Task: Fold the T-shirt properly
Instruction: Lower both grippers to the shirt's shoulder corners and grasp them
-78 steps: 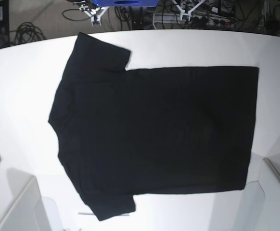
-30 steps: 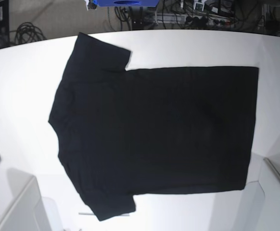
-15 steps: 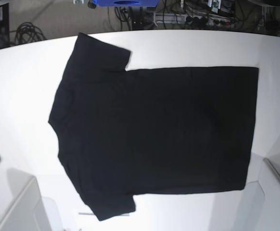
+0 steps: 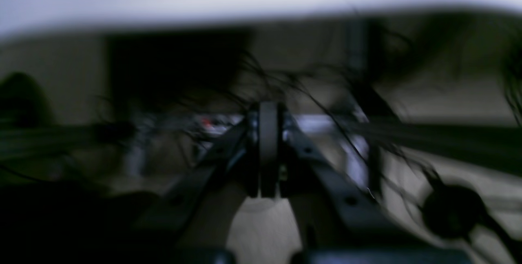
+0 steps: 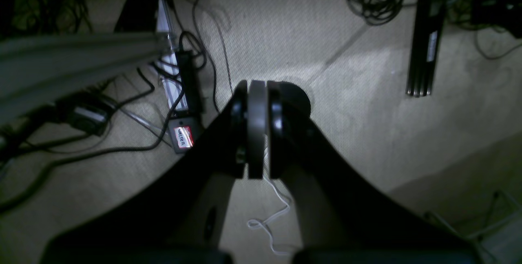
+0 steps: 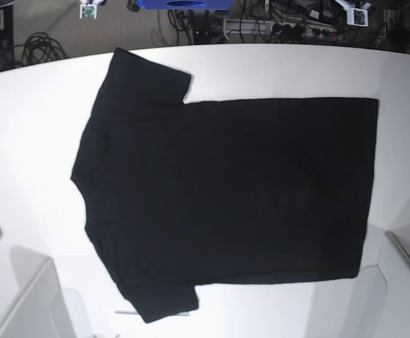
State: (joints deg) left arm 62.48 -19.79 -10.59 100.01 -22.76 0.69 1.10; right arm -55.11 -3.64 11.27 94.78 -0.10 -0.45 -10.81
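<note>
The T-shirt [image 6: 226, 190] lies flat on the white counter [image 6: 36, 120], plain black side up, collar toward the base view's left, both sleeves spread. The right pincer [image 5: 257, 129] hangs over the floor cables with jaws pressed together, empty. The left pincer [image 4: 268, 154], though blurred, also appears closed on nothing.

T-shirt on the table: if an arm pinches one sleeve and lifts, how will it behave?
Likely floppy: the T-shirt lies flat as thin cloth on the table, so a lifted sleeve would probably drape and drag the body along. Probably light for its spread. Pushing it would likely bunch it into wrinkles rather than slide it whole.
</note>
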